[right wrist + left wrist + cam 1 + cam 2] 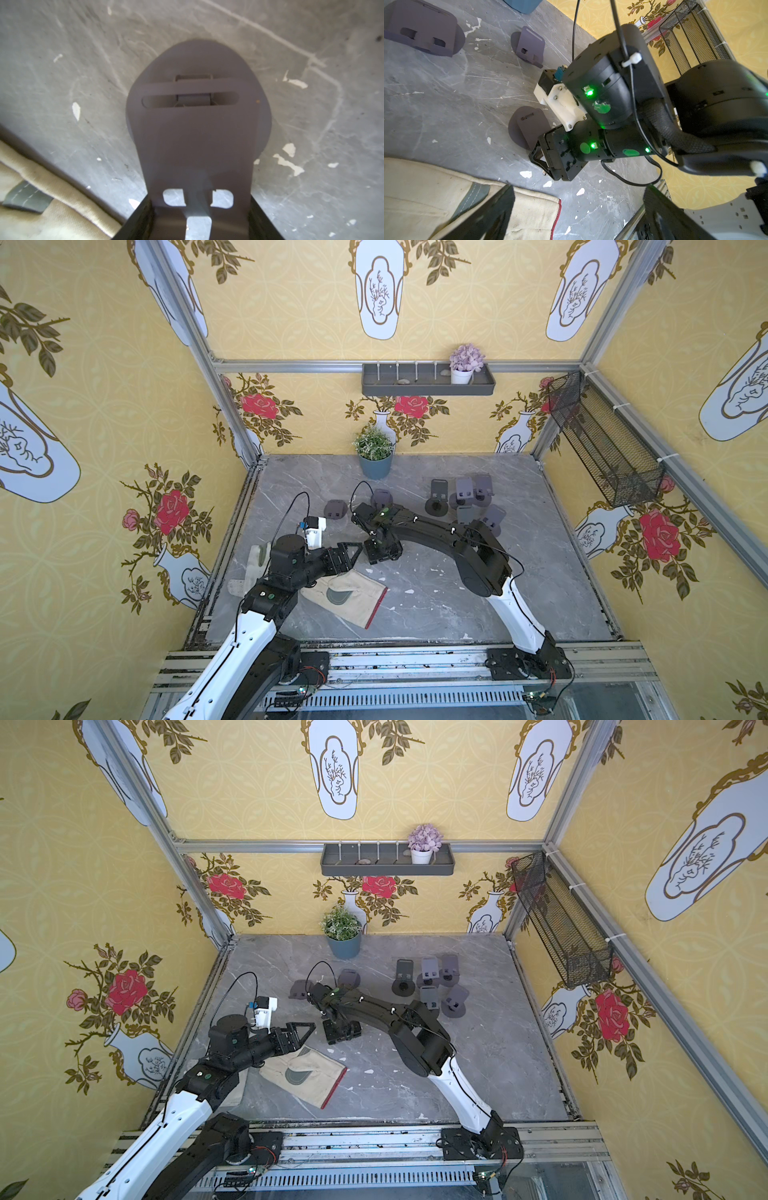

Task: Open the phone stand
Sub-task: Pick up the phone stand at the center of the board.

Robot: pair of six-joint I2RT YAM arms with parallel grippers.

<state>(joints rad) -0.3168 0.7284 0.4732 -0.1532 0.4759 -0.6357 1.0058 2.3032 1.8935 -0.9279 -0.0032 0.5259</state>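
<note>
1. table: grey marbled top, scuffed and flecked white, set inside yellow-papered walls.

2. right gripper: at the middle of the table, at the end of an arm stretched from the front rail. Its two black fingers lie against the side edges of the phone stand's plate, one on each side, with no gap showing. It grips the plate's near end.

3. left gripper: jaws wide with nothing between them, near the right gripper and by the edge of the glove.

4. glove: beige with a red cuff, lying flat at front left.

5. phone stand: at the middle of the table under the right wrist, hidden in both top views. It also shows in the left wrist view.
- Axis: the plate's length lies in line with the right gripper's fingers. It runs away from them, roughly toward the back wall. The slotted end is far and the cut-out end is between the fingers.
- Appearance: matt grey-purple. A round base disc sits on the table under a flat, round-cornered plate. A hinge tab shows through the slot. Bare table shows through the cut-outs.
- The plate overhangs the disc toward the gripper. How far it is lifted cannot be told.

6. other stands: same colour. Five are clustered at back right and two sit behind the right wrist.
</note>
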